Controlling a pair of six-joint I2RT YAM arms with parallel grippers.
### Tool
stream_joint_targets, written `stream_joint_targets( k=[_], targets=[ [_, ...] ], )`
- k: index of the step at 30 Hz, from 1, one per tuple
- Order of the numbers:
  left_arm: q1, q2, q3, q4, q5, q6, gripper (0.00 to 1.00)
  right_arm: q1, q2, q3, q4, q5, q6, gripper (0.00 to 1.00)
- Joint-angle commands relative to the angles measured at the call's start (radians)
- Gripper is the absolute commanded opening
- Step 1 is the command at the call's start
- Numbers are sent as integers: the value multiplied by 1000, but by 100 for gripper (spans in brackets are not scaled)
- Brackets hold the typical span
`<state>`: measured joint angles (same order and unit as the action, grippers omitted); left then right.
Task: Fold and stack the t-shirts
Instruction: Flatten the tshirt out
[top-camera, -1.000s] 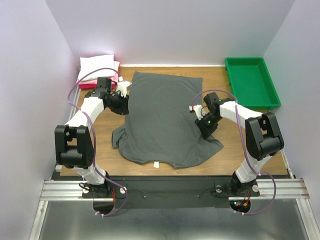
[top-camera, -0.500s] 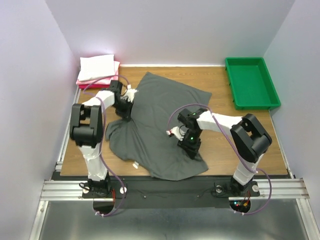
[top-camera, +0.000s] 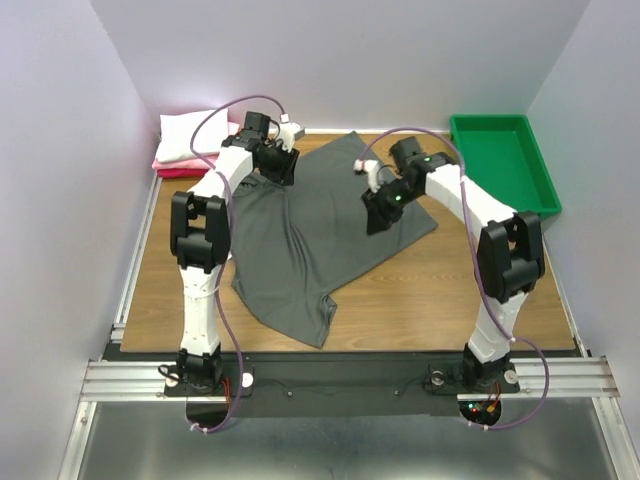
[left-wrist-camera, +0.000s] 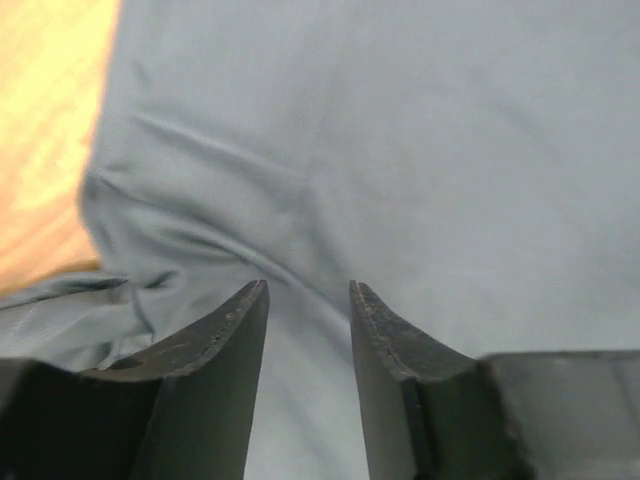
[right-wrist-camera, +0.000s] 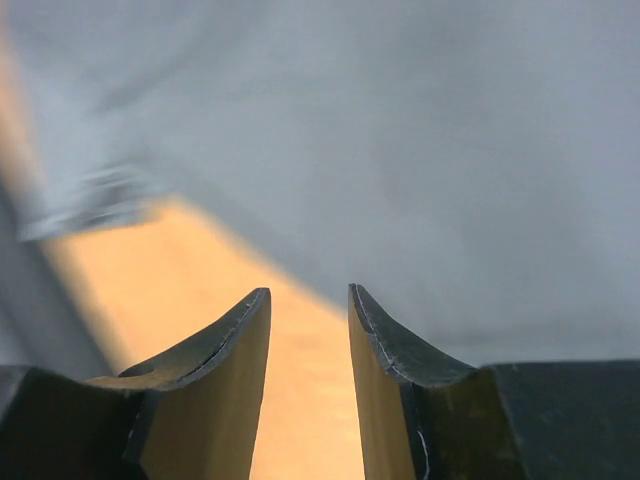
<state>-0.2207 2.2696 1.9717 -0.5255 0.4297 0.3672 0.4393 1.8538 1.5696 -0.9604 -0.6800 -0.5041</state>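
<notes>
Charcoal grey shirt lay spread and skewed on the desk, one end toward the far right, the other toward the near left. I noted my left hand just above the shirt's far left edge, fingers slightly parted, grasping nothing. My right hand hung over the shirt's right border, likewise released, with bare wood showing between its fingers. A folded white shirt sat on pink ones in the far left corner. A green tray stood at the far right.

The wooden table carries a spread grey t-shirt, folded shirts and a green tray.
</notes>
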Motion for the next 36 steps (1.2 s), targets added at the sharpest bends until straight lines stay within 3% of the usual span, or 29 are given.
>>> stream_joint_targets(
  k=[1, 10, 16, 20, 24, 29, 31, 33, 36],
  targets=[
    [14, -241, -69, 44, 41, -28, 51, -109, 131, 55, 112, 190, 25, 42],
    [11, -533, -564, -36, 80, 74, 49, -183, 295, 63, 219, 453, 29, 38],
    [11, -665, -819, -77, 5, 136, 47, -186, 240, -169, 213, 523, -19, 35],
    [23, -627, -925, -18, -113, 147, 44, -185, 119, -356, 198, 504, -37, 35],
    [63, -515, -892, 19, -157, 147, 39, -183, 59, -404, 180, 474, -28, 35],
    [135, -297, -636, 15, -200, 173, 36, -178, 68, -390, 167, 453, -19, 37],
    [156, -218, -483, -26, -216, 190, 36, -178, 105, -301, 167, 441, 1, 38],
    [167, -193, -368, -74, -186, 197, 37, -178, 140, -248, 166, 430, 25, 38],
    [172, -240, -335, -120, -134, 252, 43, -178, 153, -174, 157, 393, 51, 39]
  ],
)
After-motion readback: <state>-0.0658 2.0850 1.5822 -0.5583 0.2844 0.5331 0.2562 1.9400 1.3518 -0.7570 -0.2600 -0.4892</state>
